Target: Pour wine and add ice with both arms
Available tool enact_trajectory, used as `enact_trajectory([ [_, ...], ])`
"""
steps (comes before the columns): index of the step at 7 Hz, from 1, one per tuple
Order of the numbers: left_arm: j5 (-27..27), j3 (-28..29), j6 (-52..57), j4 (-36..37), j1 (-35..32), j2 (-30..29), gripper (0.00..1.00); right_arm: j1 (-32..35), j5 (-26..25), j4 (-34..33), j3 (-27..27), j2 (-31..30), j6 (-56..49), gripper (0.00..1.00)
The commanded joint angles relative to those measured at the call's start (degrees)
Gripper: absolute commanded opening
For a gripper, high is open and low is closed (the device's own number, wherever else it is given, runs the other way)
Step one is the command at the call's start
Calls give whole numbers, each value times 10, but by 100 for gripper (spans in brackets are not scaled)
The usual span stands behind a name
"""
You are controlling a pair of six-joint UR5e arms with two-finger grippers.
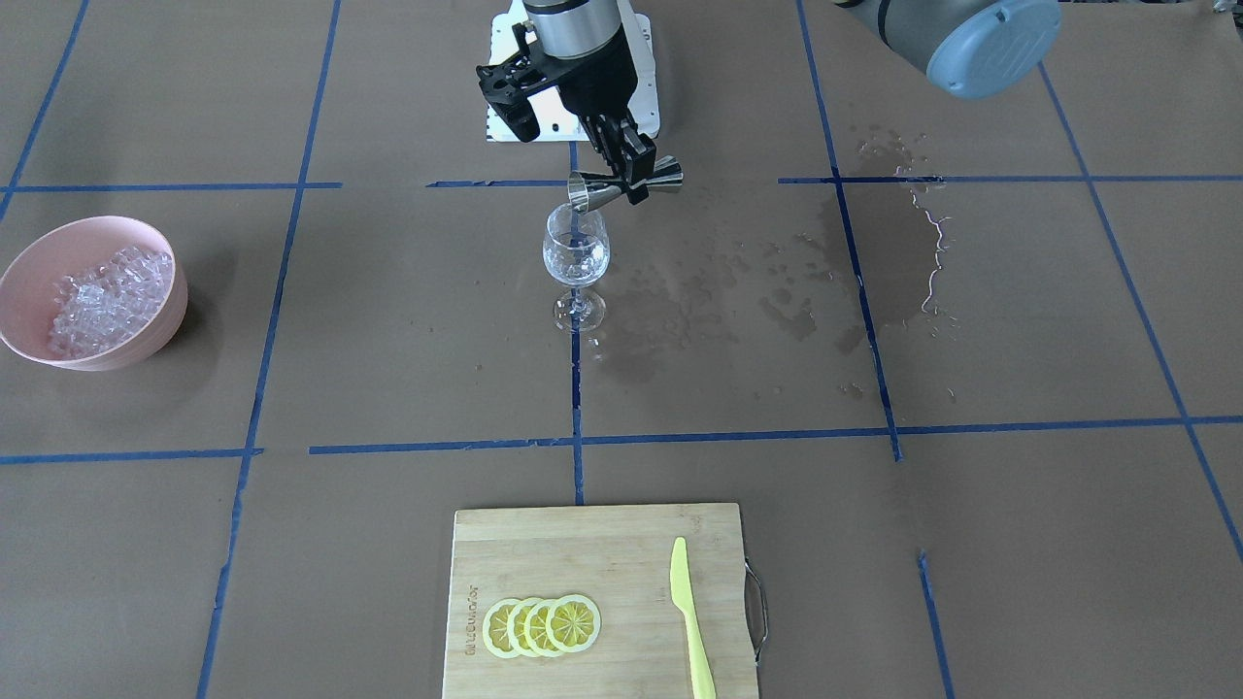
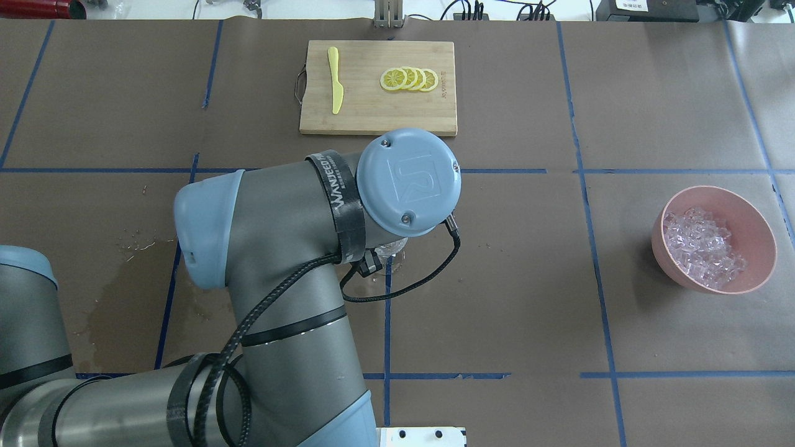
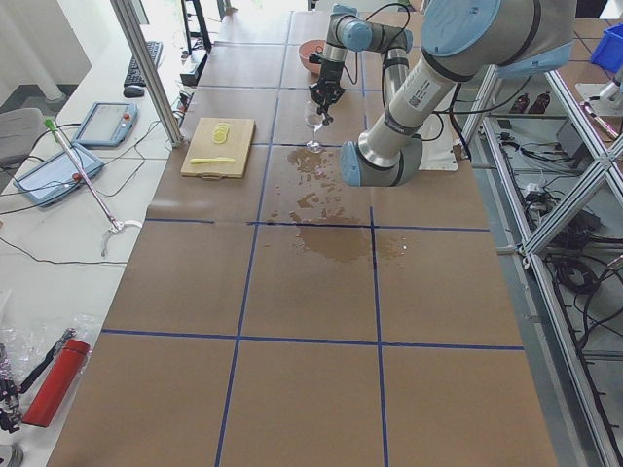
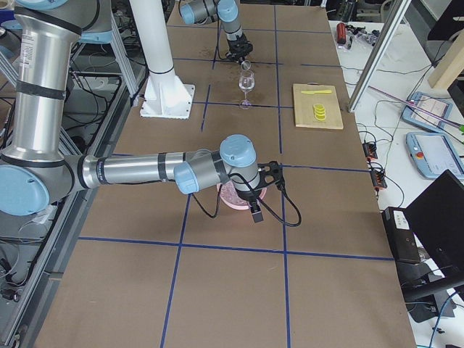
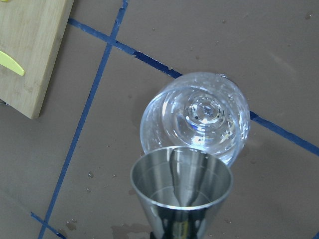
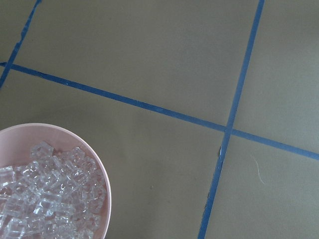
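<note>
Exterior front-facing: left gripper (image 1: 636,175) clenches tilted jigger (image 1: 592,189) just above glass (image 1: 576,257); ice (image 1: 102,296) lies well apart.

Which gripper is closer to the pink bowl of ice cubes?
Right. The right gripper hovers close beside the pink bowl. The left gripper is far off mid-table, tipping a metal jigger over the wine glass.

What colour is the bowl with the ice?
The bowl is pink, clearest in the overhead exterior view.
</note>
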Motion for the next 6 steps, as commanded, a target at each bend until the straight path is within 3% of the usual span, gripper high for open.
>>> enact_trajectory([
  [1,-5,-91,-1,-5,-6,11,0,0,0,1,1,0,0,100],
  [3,-4,-202,-5,-56,-22,87,0,0,0,1,1,0,0,100],
  [6,-3,-295,-4,-232,-57,236,0,0,0,1,2,0,0,100],
])
